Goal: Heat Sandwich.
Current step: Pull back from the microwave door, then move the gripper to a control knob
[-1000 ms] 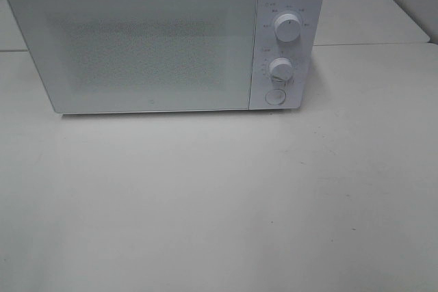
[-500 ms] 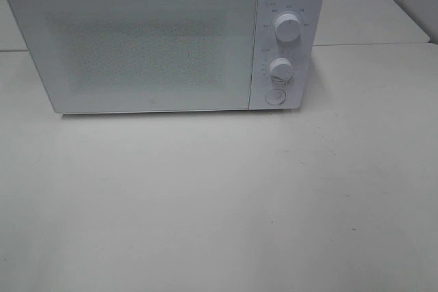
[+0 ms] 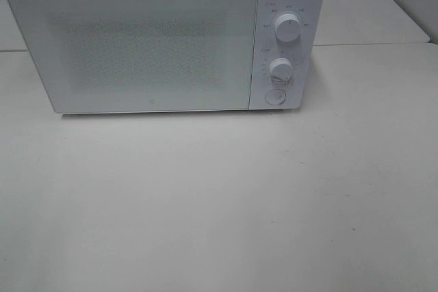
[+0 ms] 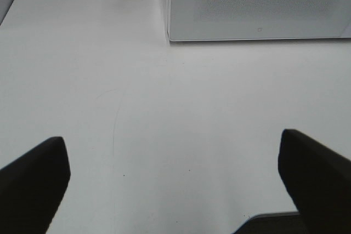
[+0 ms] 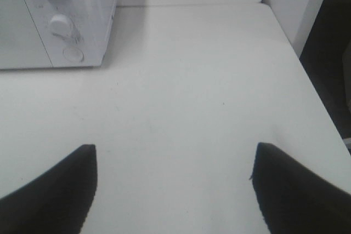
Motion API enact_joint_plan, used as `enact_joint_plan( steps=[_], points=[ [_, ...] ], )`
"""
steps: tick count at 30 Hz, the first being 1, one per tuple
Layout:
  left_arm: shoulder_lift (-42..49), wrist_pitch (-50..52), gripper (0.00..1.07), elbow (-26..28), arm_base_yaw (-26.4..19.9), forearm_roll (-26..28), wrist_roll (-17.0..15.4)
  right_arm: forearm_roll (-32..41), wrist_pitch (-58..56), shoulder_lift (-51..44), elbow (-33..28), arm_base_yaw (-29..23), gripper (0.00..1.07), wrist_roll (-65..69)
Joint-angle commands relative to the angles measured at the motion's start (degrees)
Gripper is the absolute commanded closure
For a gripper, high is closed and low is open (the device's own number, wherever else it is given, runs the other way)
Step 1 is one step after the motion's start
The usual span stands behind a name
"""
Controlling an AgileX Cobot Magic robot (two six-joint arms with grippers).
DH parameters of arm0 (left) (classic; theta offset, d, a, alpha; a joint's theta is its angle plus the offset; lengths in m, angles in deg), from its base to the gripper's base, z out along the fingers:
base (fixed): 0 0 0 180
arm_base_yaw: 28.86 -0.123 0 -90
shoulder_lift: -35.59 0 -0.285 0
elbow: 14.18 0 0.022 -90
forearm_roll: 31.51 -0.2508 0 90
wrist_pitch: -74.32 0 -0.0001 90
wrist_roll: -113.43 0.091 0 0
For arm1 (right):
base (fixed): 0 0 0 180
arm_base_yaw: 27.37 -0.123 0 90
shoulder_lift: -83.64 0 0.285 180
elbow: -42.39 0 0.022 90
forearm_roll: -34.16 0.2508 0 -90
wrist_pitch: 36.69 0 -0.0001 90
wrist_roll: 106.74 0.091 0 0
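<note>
A white microwave (image 3: 164, 39) stands at the back of the white table (image 3: 219, 196) with its door shut; its two dials (image 3: 287, 27) and a round button (image 3: 275, 96) are on its right side. The sandwich is out of view. My left gripper (image 4: 173, 176) is open over bare table, short of the microwave's left front corner (image 4: 169, 35). My right gripper (image 5: 173, 176) is open too, with nothing between its fingers, and the microwave's dial panel (image 5: 60, 23) lies ahead of it. Neither arm shows in the exterior high view.
A second table (image 3: 369, 11) joins behind the microwave on the right. In the right wrist view the table's edge (image 5: 312, 86) drops off to a dark floor.
</note>
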Motion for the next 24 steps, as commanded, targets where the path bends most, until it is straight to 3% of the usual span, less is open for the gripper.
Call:
enact_joint_plan(
  steps=[1, 24],
  points=[
    [1.03, 0.69, 0.09, -0.06, -0.11, 0.4, -0.34, -0.06, 5.44, 2.23, 1.03, 0.11, 0.31, 0.06],
    [0.97, 0.69, 0.09, -0.06, -0.11, 0.4, -0.34, 2.18, 35.01, 30.31, 0.74, 0.11, 0.31, 1.09]
  ],
)
